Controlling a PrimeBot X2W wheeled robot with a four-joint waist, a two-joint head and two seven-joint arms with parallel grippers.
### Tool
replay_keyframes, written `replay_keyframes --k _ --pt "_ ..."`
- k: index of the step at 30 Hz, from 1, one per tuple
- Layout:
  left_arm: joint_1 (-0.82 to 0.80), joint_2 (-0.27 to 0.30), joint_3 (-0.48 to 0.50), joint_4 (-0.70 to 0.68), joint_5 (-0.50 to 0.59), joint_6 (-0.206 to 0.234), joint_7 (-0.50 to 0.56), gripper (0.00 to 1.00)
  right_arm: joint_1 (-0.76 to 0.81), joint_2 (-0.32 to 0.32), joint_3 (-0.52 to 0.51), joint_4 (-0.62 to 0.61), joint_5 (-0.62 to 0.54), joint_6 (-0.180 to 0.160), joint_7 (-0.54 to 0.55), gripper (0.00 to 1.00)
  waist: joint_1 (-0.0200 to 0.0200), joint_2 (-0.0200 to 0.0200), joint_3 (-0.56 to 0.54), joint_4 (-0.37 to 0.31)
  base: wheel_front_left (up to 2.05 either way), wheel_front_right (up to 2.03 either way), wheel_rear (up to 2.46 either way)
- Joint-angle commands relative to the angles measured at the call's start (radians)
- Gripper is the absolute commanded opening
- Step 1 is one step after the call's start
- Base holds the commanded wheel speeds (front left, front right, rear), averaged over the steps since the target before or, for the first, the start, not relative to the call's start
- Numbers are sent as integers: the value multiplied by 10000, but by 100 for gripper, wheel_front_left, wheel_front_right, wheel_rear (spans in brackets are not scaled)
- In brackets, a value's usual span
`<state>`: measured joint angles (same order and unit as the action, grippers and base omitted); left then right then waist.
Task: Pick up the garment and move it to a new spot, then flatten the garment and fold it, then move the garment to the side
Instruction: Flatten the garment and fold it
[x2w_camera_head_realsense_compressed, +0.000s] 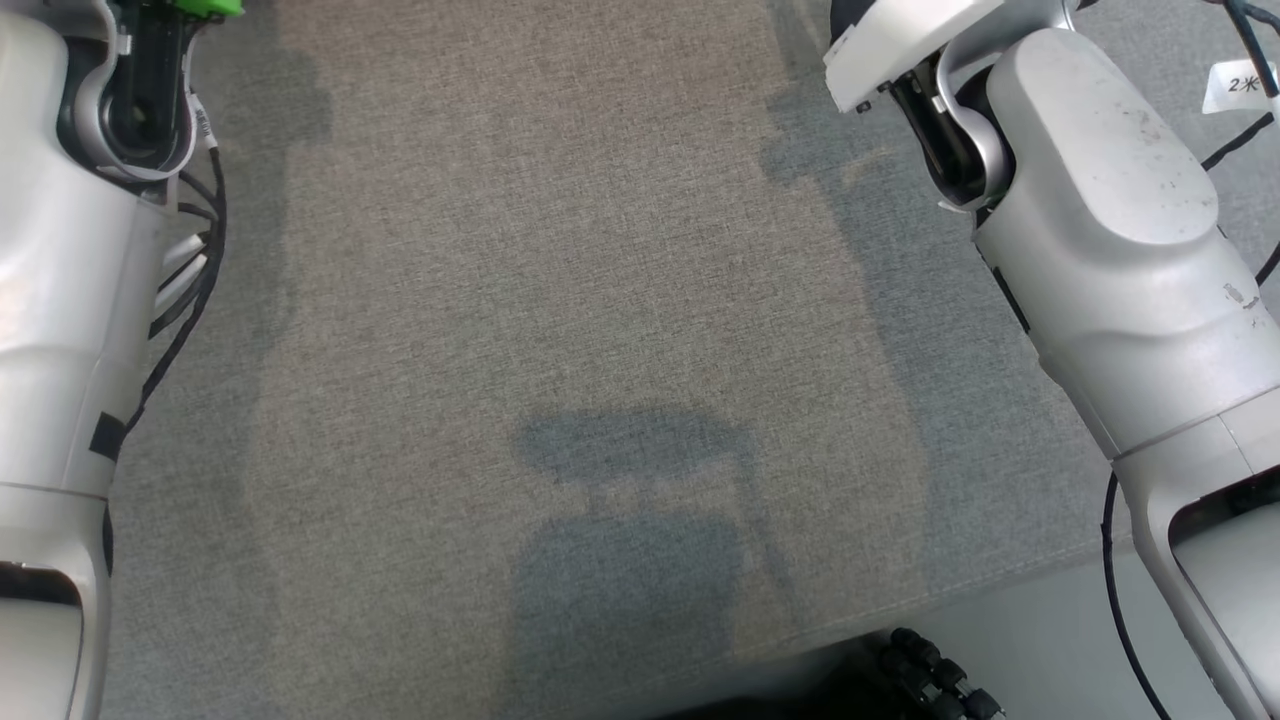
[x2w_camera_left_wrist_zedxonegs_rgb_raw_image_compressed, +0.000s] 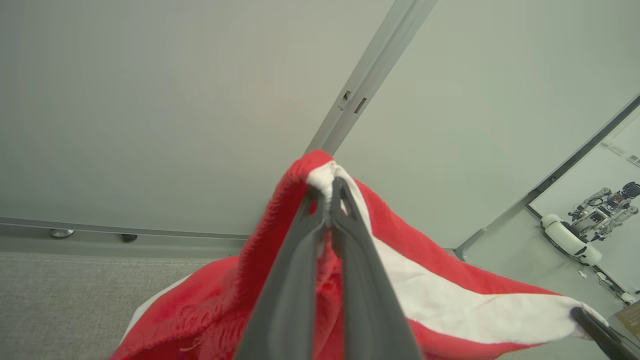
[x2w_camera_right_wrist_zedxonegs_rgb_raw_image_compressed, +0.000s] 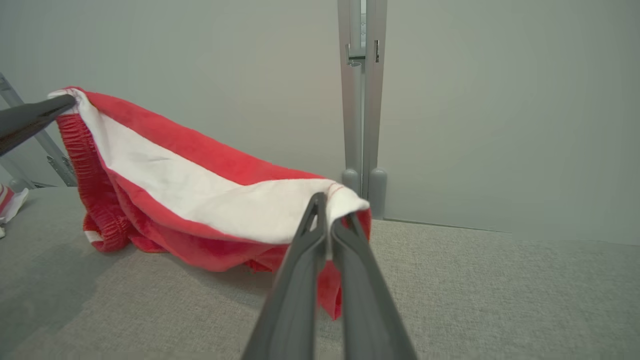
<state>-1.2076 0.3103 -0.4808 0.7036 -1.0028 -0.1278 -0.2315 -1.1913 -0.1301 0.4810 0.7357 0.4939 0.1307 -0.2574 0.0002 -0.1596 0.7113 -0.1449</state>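
Left gripper (x2w_camera_left_wrist_zedxonegs_rgb_raw_image_compressed: 330, 194) clamps one garment (x2w_camera_left_wrist_zedxonegs_rgb_raw_image_compressed: 450, 300) corner; right gripper (x2w_camera_right_wrist_zedxonegs_rgb_raw_image_compressed: 329, 214), at four o'clock in left wrist view, clamps another. Garment hangs stretched over worktop (x2w_camera_right_wrist_zedxonegs_rgb_raw_image_compressed: 500, 300). Lift done; placing, flattening, folding outstanding.

A grey-beige woven cloth surface (x2w_camera_head_realsense_compressed: 560, 250) spreads wide, crossed by soft dark shadows (x2w_camera_head_realsense_compressed: 630, 540). Behind it stand plain pale grey-green wall panels (x2w_camera_right_wrist_zedxonegs_rgb_raw_image_compressed: 500, 100), joined by an upright metal strip (x2w_camera_right_wrist_zedxonegs_rgb_raw_image_compressed: 361, 100). Smooth pale floor (x2w_camera_head_realsense_compressed: 1040, 650) borders the cloth's near edge.

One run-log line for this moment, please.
left end effector: shut on red-and-white fleece garment | right end effector: shut on garment | garment: slung between both
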Motion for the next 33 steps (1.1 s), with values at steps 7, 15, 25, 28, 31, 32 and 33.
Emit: replay_keyframes --k 7,15,25,28,31,32,33 --pt "532 296 -808 -360 -847 -34 -93 0 783 -343 413 -544 628 1 -88 0 -2 -4 -392 29 0 0 0" --pt "2645 620 -1788 -2201 -1815 -35 -262 0 3038 -1055 49 -1999 1250 1 -84 0 -2 -4 -1352 439 0 0 0" --pt "6213 1034 -1514 -4451 -1412 -35 -337 0 6613 -1995 -631 -4035 1646 1 56 0 -2 -4 -2473 975 0 0 0" --pt "7176 989 -1346 -4932 -906 -35 -340 0 7738 -2231 -1142 -4800 1599 1 278 0 -2 -4 -2789 1088 0 0 0" --pt "8127 809 -1056 -5388 -471 -35 -342 0 8780 -2275 -1804 -5600 1374 1 515 0 -2 -4 -3090 1157 0 0 0" --pt "8439 721 -925 -5531 -283 -35 -340 0 9123 -2234 -2014 -5866 1274 1 602 0 -2 -4 -3190 1176 0 0 0" --pt "8760 607 -770 -5665 -116 -35 -341 0 9463 -2178 -2198 -6139 1181 1 708 0 -2 -4 -3291 1192 0 0 0"
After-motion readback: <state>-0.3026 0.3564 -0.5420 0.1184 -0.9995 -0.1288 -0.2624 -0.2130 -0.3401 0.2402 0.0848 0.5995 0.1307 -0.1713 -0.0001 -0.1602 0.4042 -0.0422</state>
